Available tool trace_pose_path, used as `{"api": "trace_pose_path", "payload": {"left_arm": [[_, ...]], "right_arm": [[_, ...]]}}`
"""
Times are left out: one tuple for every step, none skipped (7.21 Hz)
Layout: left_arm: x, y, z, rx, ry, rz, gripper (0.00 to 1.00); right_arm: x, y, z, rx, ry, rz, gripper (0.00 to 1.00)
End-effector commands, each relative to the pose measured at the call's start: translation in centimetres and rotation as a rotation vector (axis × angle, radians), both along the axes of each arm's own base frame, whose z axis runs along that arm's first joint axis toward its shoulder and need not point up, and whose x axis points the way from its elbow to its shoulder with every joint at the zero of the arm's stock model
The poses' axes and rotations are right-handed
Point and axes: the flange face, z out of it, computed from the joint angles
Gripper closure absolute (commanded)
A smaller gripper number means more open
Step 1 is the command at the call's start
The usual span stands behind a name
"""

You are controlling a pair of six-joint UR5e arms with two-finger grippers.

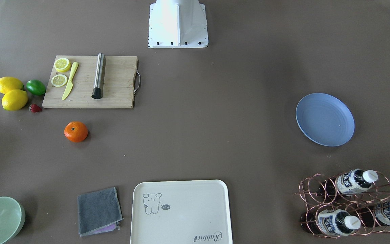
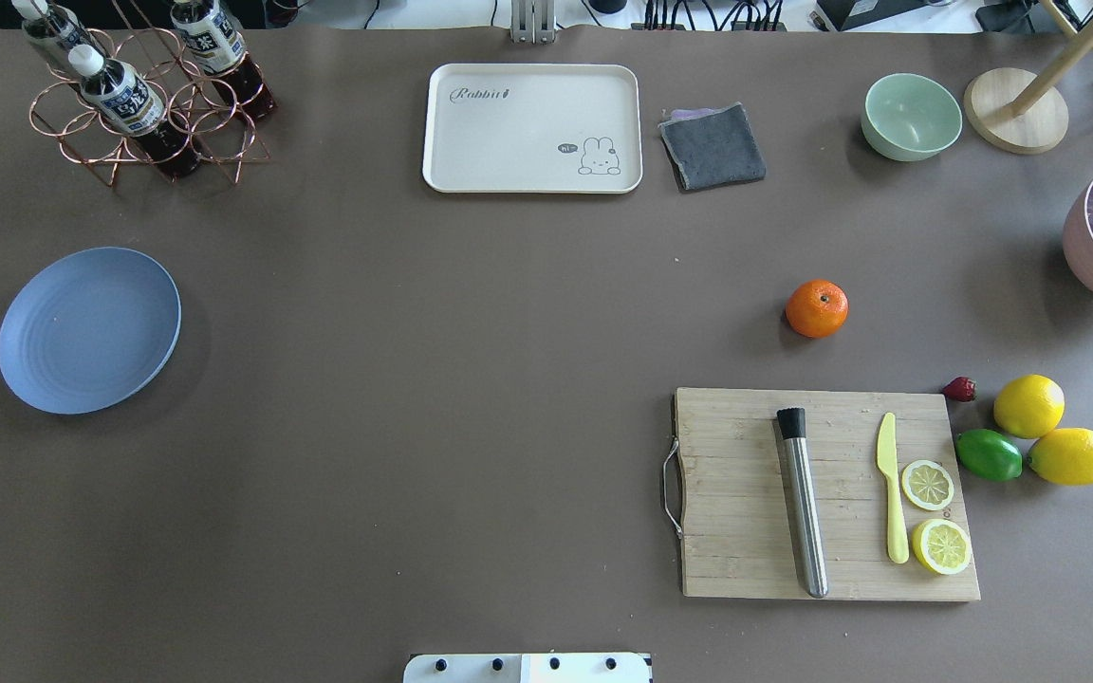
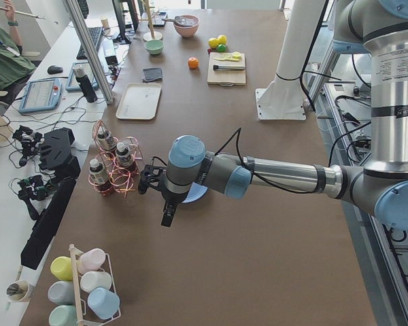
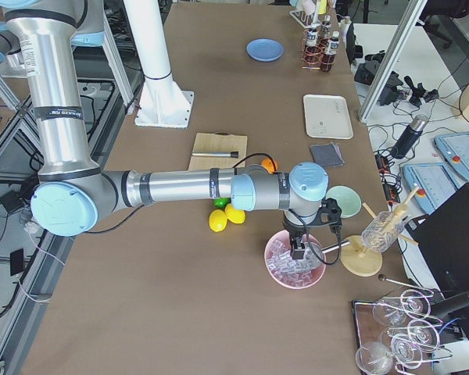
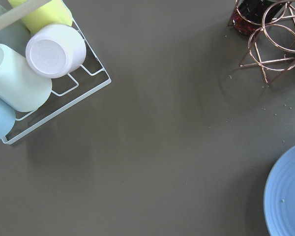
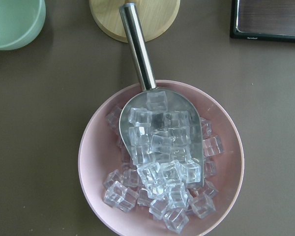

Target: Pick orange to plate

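Note:
The orange (image 2: 816, 308) sits alone on the brown table, just beyond the cutting board (image 2: 822, 493); it also shows in the front view (image 1: 76, 131). The pale-blue plate (image 2: 88, 329) lies far across the table on the robot's left (image 1: 324, 119). My left gripper (image 3: 168, 216) hangs over the table next to the plate, whose rim (image 5: 287, 201) shows in the left wrist view. My right gripper (image 4: 300, 250) hovers above a pink bowl of ice (image 6: 160, 162), well away from the orange. Both grippers are wide open.
Two lemons (image 2: 1049, 432), a lime (image 2: 988, 454) and a strawberry (image 2: 960, 388) lie beside the board. A cream tray (image 2: 532, 128), grey cloth (image 2: 713, 145) and mint bowl (image 2: 911, 116) line the far edge. A copper bottle rack (image 2: 138, 104) stands beyond the plate.

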Motion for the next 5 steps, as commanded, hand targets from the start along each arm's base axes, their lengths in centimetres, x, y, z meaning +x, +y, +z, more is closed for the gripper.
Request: {"api": "trace_pose_path", "payload": {"left_arm": [[-0.04,0.05,0.13,-0.009,0.005,-0.001,0.02],[-0.04,0.23,0.17,-0.009,0.005,-0.001,0.02],[-0.04,0.23,0.32,-0.013,0.005,-0.001,0.02],[0.02,0.09,0.35,-0.014,0.004,-0.001,0.02],[0.02,0.09,0.43,-0.014,0.003,0.0,0.02]], "right_arm": [[1.01,0.67,0.64,-0.011,0.002,0.018,0.0],[1.08,0.83,0.8,-0.014,0.001,0.02,0.0],[1.06,0.82,0.55,-0.011,-0.002,0.021,0.0],[1.07,0.75,0.47,-0.009,-0.002,0.021,0.0],[1.06,0.81,0.32,-0.006,-0.002,0.021,0.0]]}}
